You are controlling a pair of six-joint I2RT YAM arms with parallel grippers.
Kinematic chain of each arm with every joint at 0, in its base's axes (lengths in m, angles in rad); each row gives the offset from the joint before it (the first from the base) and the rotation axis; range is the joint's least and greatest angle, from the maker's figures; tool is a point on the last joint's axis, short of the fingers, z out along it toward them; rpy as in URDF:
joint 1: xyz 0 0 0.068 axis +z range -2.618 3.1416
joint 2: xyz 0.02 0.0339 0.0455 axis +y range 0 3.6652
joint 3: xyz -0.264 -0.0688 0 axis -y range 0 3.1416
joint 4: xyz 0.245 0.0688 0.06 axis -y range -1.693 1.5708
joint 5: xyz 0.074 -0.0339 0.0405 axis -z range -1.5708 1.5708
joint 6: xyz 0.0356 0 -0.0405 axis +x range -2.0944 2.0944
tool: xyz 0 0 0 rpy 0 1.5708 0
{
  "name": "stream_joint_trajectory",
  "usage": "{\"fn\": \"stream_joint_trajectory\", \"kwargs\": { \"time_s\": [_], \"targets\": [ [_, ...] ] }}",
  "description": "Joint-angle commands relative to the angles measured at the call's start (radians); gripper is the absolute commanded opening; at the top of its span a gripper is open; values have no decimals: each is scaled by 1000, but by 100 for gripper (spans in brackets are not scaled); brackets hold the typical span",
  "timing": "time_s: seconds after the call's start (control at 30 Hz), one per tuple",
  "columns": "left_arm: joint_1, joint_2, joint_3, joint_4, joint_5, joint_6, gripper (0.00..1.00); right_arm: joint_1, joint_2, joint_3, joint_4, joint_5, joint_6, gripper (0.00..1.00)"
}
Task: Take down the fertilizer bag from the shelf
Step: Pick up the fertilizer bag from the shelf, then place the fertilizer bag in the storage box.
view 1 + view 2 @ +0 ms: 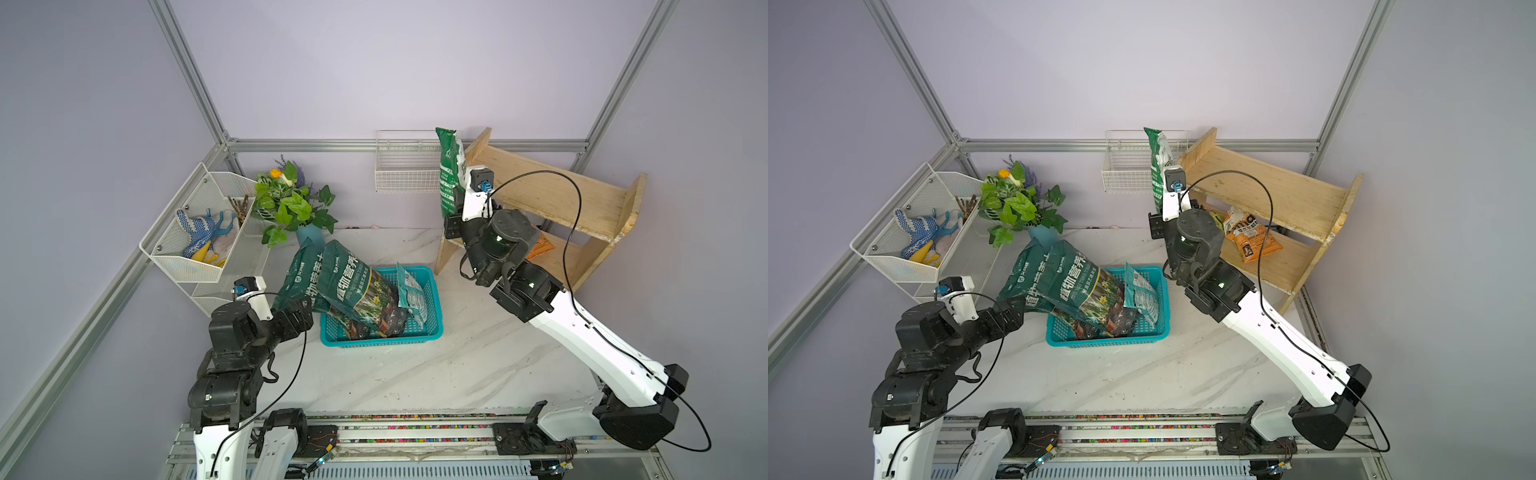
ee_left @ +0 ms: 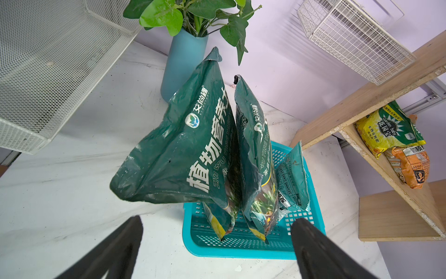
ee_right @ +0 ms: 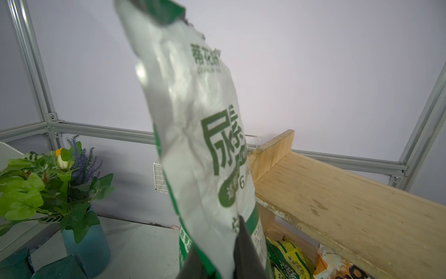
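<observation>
A white-and-green fertilizer bag [image 1: 449, 174] [image 1: 1158, 166] [image 3: 198, 145] hangs upright in the air just off the left end of the light wooden shelf [image 1: 552, 195] [image 1: 1271, 189] [image 3: 337, 207]. My right gripper [image 3: 217, 244] is shut on the bag's lower part, one finger on each face. The bag's top stands above the shelf's side panel. My left gripper [image 2: 218, 221] [image 1: 300, 312] is open with nothing between its fingers, high over the table at the left of the teal basket [image 1: 432, 330] [image 2: 241, 252].
Two dark green soil bags [image 1: 357, 286] and a small pale pouch [image 1: 411, 291] lean in the basket. An orange bag [image 1: 1252, 239] and a yellow-green bag [image 2: 388, 128] lie on the shelf's lower tier. A white wire basket [image 1: 405, 170], blue plant vase [image 1: 309, 236] and white mesh rack [image 1: 199, 249] line the back and left.
</observation>
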Motion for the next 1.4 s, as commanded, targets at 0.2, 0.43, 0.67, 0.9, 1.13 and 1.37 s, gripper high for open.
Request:
{"fn": "stream_joint_trajectory", "kwargs": {
  "time_s": [0.2,0.43,0.67,0.9,1.13,1.37],
  "targets": [
    [6,-7,-45,17,15,-4,100,86,-54,-145,335,29,2,0],
    [6,-6,-45,18,16,-4,100,110,-83,-300,419,33,47,0],
    [5,-7,-45,18,15,-4,100,109,-96,-516,552,61,72,0],
    [6,-7,-45,17,16,-4,100,109,-47,-634,666,89,89,0],
    [6,-7,-45,18,16,-4,100,109,15,-680,721,92,128,0],
    [6,-7,-45,18,16,-4,100,110,63,-746,792,103,160,0]
  ]
}}
